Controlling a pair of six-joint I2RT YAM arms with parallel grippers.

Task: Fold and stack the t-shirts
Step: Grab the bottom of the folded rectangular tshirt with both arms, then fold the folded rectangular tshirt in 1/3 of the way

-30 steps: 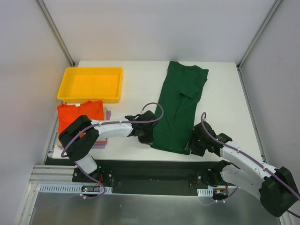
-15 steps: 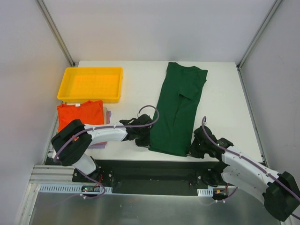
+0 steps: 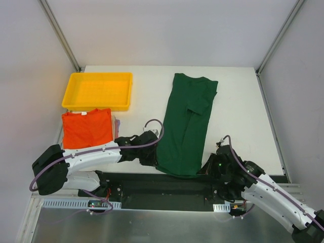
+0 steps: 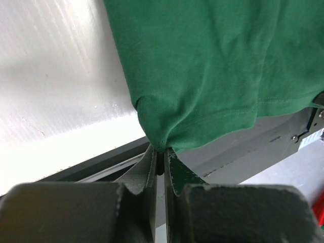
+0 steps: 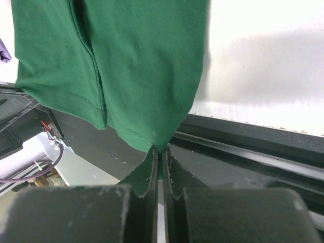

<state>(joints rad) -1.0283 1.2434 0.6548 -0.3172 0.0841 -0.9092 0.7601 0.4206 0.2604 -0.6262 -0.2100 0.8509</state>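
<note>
Dragged nearer me, the limp, light dark green cloth t-shirt [image 3: 185, 126] is, I judge, rightly held: left gripper [image 4: 161, 152] and right gripper [image 5: 158, 151] each pinch a hem corner between closed fingers.

Overhead, wrist close-ups sharing green t-shirt [image 3: 185, 126]

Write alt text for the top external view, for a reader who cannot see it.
The left gripper and right gripper each pinch a near corner of a long dark green t-shirt whose hem overhangs the table's near edge. At left, an orange t-shirt tops a small stack beside a yellow tray.
</note>
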